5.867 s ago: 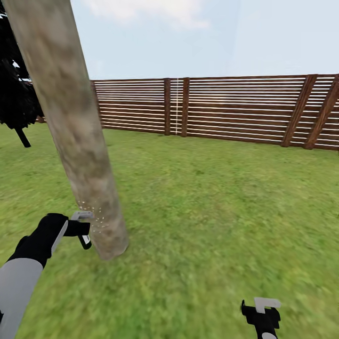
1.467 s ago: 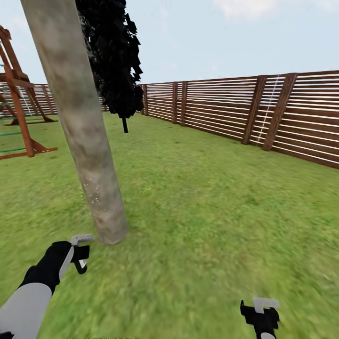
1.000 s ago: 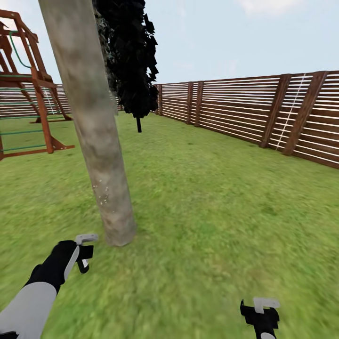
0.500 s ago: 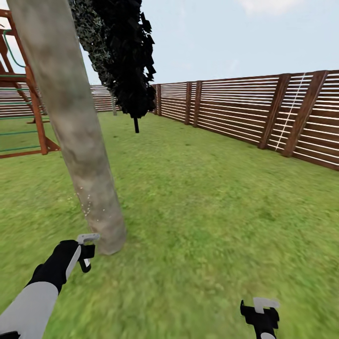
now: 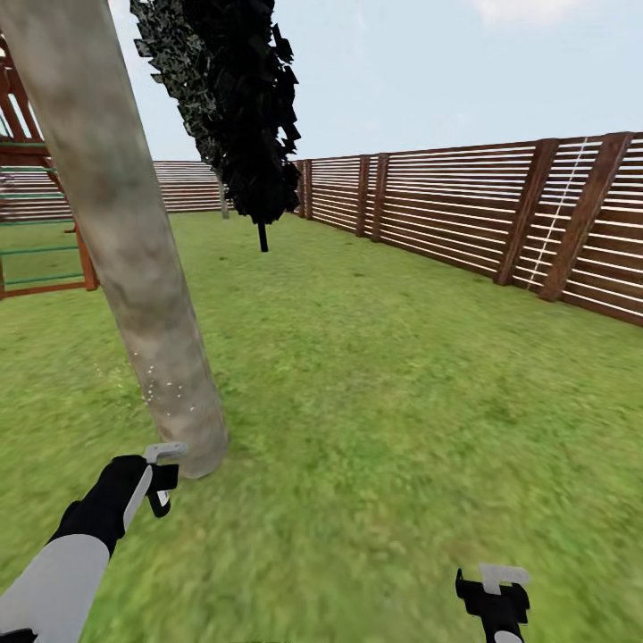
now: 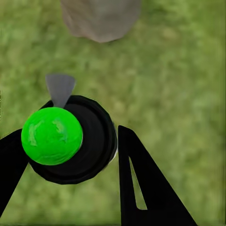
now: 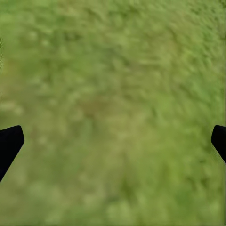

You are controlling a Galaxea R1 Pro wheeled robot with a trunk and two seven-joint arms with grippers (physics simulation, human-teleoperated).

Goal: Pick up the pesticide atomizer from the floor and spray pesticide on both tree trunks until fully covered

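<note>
With the left jaws (image 5: 161, 478) clamped on the spray bottle (image 6: 70, 141) at 7 o'clock, just beside the trunk (image 5: 134, 259), the nozzle should sweep beyond the speckled patch (image 5: 161, 388); right jaws (image 5: 496, 594) apart.

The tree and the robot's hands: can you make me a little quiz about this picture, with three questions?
1. True or false: the left gripper is shut on the pesticide atomizer.
2. What shows on the tree trunk low down, above that gripper? A) red paint B) whitish pesticide specks C) a rope
3. Fill in: the right gripper is ____, with grass below it.

Key: 1 true; 2 B; 3 open
</note>
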